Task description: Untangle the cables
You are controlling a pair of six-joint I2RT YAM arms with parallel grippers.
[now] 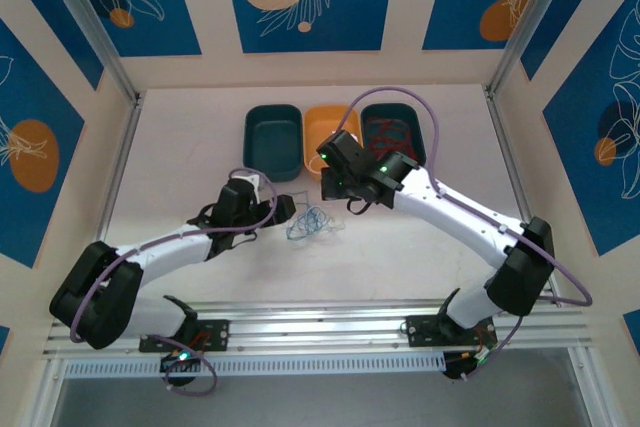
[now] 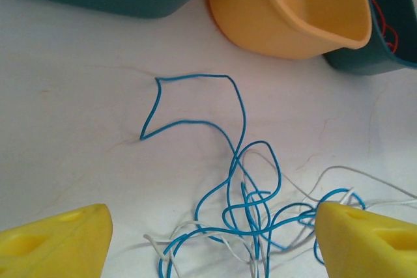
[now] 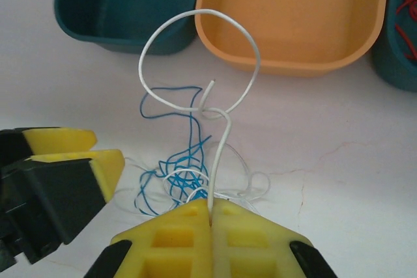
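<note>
The right gripper (image 3: 210, 205) is pinching in its jaws a thin white cable (image 3: 202, 11) curling into a round loop. Kinked blue cable (image 2: 195, 77) is lying tangled on the pale surface (image 2: 78, 96) between the spread jaws of the left gripper (image 2: 210, 219).

The white surface (image 1: 200, 182) I work over carries three bins in a row. The orange bin (image 1: 326, 123) sits in the middle, with the left teal bin (image 1: 272, 137) and right teal bin (image 1: 392, 106) just beside it. Nearer me than the orange bin lies a tangle of blue and white cables (image 1: 310, 223).
</note>
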